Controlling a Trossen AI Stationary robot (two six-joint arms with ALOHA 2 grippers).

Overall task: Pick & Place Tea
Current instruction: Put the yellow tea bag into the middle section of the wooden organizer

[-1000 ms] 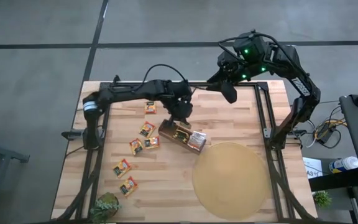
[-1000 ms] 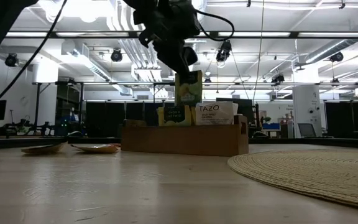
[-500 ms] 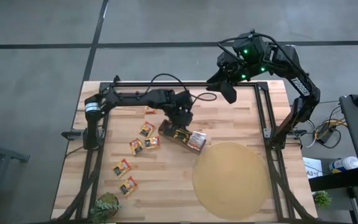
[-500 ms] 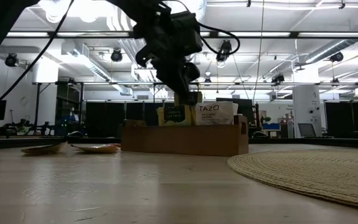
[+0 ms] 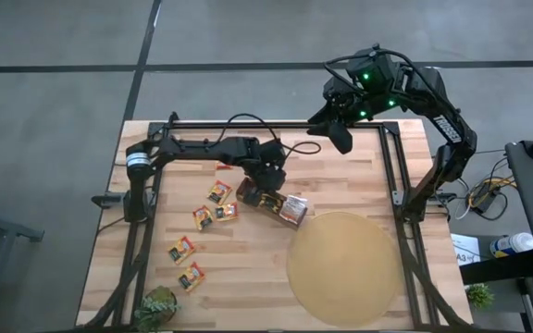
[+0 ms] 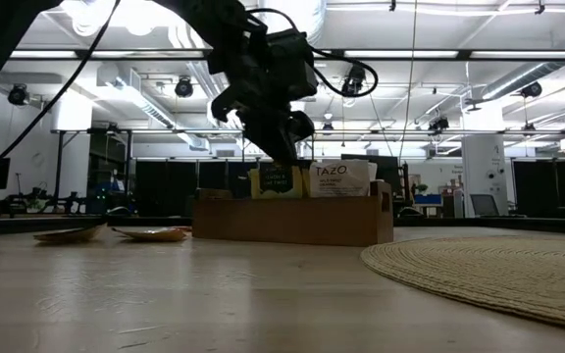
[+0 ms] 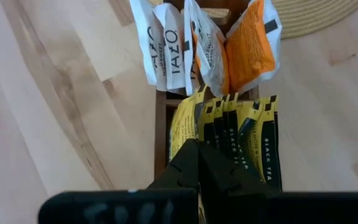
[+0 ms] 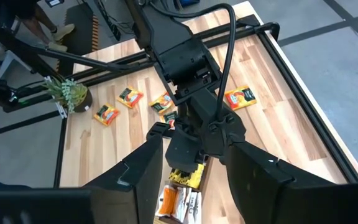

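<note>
A brown wooden box (image 5: 268,199) stands mid-table and holds upright tea sachets: green-yellow ones (image 7: 253,134) in one compartment, white and orange ones (image 7: 210,50) in the other. My left gripper (image 5: 265,183) reaches down into the green-yellow compartment, shut on one green-yellow sachet (image 7: 180,127). In the low view the left gripper (image 6: 287,155) sits just over the box's (image 6: 282,221) sachets. Several orange-red sachets (image 5: 217,192) lie flat on the table to the box's left. My right gripper (image 5: 340,139) hangs open, high over the far edge. My left gripper pinches the green-yellow sachet at its upper edge (image 7: 183,135) between its two shut fingers (image 7: 216,171). The fingers come from above, slanting down. The sachet stands upright in the box's compartment, beside the other green-yellow sachets.
A big round tan mat (image 5: 343,268) lies on the near right of the table, close to the box. A small potted plant (image 5: 158,307) stands at the near left corner. A black frame (image 5: 391,157) runs along the table's edges.
My left gripper has come down toward the box, still shut. The green-yellow sachet, which hung clear above the box a second ago, now stands down in the compartment among the others.
</note>
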